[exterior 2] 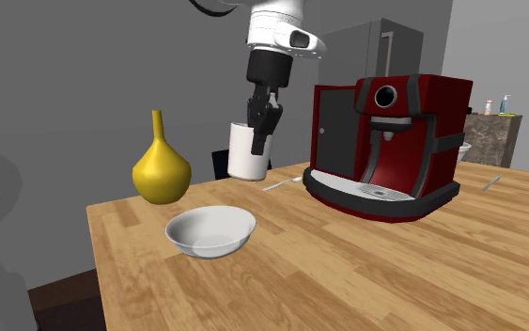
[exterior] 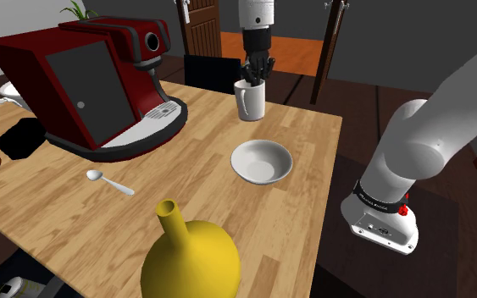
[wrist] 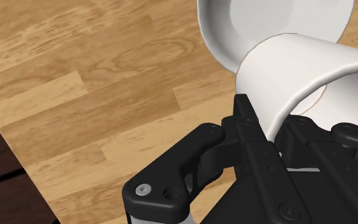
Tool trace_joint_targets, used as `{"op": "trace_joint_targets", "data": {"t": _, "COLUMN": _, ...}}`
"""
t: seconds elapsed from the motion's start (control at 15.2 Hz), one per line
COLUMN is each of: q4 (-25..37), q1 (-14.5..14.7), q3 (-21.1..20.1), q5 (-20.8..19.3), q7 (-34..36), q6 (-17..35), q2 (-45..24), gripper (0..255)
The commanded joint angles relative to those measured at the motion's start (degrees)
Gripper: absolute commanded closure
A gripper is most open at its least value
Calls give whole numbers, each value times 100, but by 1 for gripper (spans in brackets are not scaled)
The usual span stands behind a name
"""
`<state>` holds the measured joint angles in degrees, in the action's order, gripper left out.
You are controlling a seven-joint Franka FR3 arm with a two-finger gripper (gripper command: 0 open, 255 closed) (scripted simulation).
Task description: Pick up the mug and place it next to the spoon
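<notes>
Grip: the gripper comes straight down onto the mug. Its fingers are clenched on the wall at the rim, one inside and one outside. That hold probably leaves the base free for setting down.
Mug: white and upright, by the table's far edge in the shoulder view, beside the coffee machine. It looks just clear of the boards in the second exterior view, though I cannot be sure.
Spoon: the spoon lies flat on open boards in front of the machine, well apart from the mug, toward the edge at the shoulder view's left.
Obstacles: the bowl sits near the middle of the table and the yellow vase at the near edge. The carry likely has to pass between the bowl and the machine's tray.
Surface: the table is pale wood planks, level.
Room: grey walls, dark floor, and a brown door beyond the far edge.
</notes>
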<state>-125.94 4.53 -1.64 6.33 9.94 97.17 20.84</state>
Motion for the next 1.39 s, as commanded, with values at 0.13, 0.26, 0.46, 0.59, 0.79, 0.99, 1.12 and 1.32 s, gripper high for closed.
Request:
{"op": "trace_joint_targets", "data": {"t": 0.13, "q4": 249, "q1": 235, "q3": -386, "q5": 199, "q7": 559, "q6": 83, "q2": -265, "gripper": 255}}
{"op": "trace_joint_targets", "data": {"t": 0.26, "q4": 426, "q1": 341, "q3": -563, "q5": 268, "q7": 821, "q6": 125, "q2": -449, "gripper": 255}}
{"op": "trace_joint_targets", "data": {"t": 0.46, "q4": 740, "q1": 495, "q3": -821, "q5": 337, "q7": 1216, "q6": 182, "q2": -765, "gripper": 255}}
{"op": "trace_joint_targets", "data": {"t": 0.59, "q4": 982, "q1": 595, "q3": -986, "q5": 359, "q7": 1481, "q6": 213, "q2": -1001, "gripper": 255}}
{"op": "trace_joint_targets", "data": {"t": 0.79, "q4": 1396, "q1": 748, "q3": -1221, "q5": 350, "q7": 1883, "q6": 246, "q2": -1394, "gripper": 255}}
{"op": "trace_joint_targets", "data": {"t": 0.99, "q4": 1873, "q1": 910, "q3": -1437, "q5": 290, "q7": 2291, "q6": 255, "q2": -1832, "gripper": 255}}
{"op": "trace_joint_targets", "data": {"t": 1.12, "q4": 2231, "q1": 1027, "q3": -1570, "q5": 220, "q7": 2565, "q6": 244, "q2": -2150, "gripper": 255}}
{"op": "trace_joint_targets", "data": {"t": 1.32, "q4": 2835, "q1": 1227, "q3": -1744, "q5": 74, "q7": 2977, "q6": 191, "q2": -2668, "gripper": 255}}
